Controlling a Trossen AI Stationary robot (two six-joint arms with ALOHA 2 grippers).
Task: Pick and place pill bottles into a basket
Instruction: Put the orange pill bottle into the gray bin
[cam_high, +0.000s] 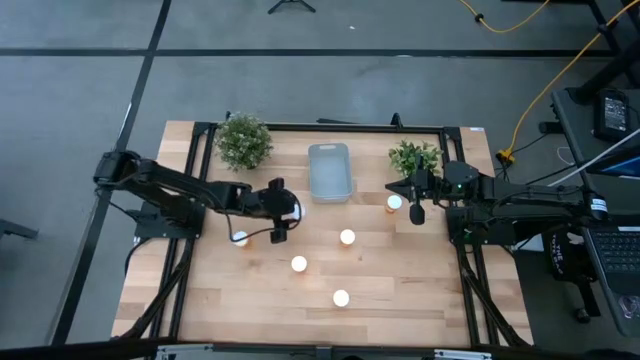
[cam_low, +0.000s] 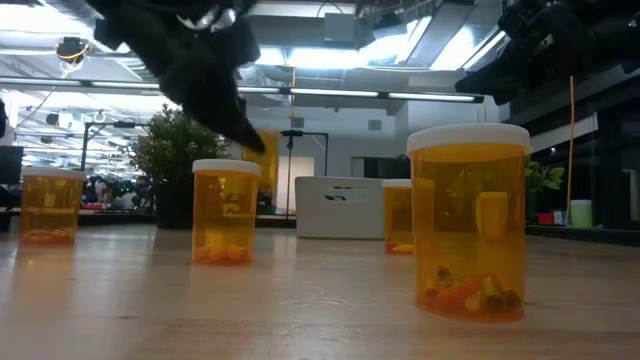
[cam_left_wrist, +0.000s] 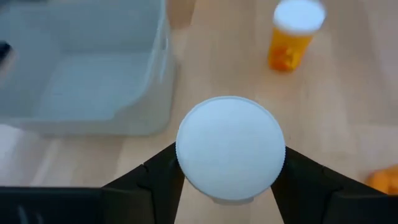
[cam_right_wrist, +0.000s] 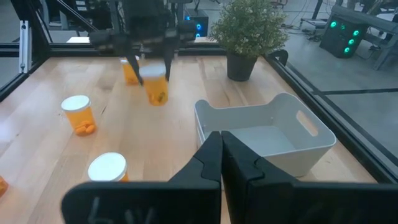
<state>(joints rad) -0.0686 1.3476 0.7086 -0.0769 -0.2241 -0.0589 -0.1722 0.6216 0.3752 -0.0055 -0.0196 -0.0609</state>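
Observation:
My left gripper (cam_high: 284, 213) is shut on an orange pill bottle with a white cap (cam_left_wrist: 230, 148), left of the table's middle and just in front of the basket (cam_high: 329, 172), a pale translucent tray at the far middle. Three bottles stand upright on the wood at the middle (cam_high: 347, 237), (cam_high: 298, 264), (cam_high: 341, 298). Another stands under my left arm (cam_high: 240, 238), and one by my right gripper (cam_high: 394, 203). My right gripper (cam_right_wrist: 222, 152) hangs shut and empty at the right, near the basket's right side. My left gripper pinches the bottle between its two fingers, at the two opposite sides of the cap's rim (cam_left_wrist: 186, 163). The fingers (cam_right_wrist: 134, 65) come slanting down from the table's left. The bottle (cam_right_wrist: 155, 88) hangs upright below them, lifted clear of the table.
Two green potted plants stand at the far edge, one left of the basket (cam_high: 243, 140) and one right of it (cam_high: 414, 157). A black frame rail (cam_high: 200, 180) runs round the table. Bare wood lies along the near edge (cam_high: 420, 310).

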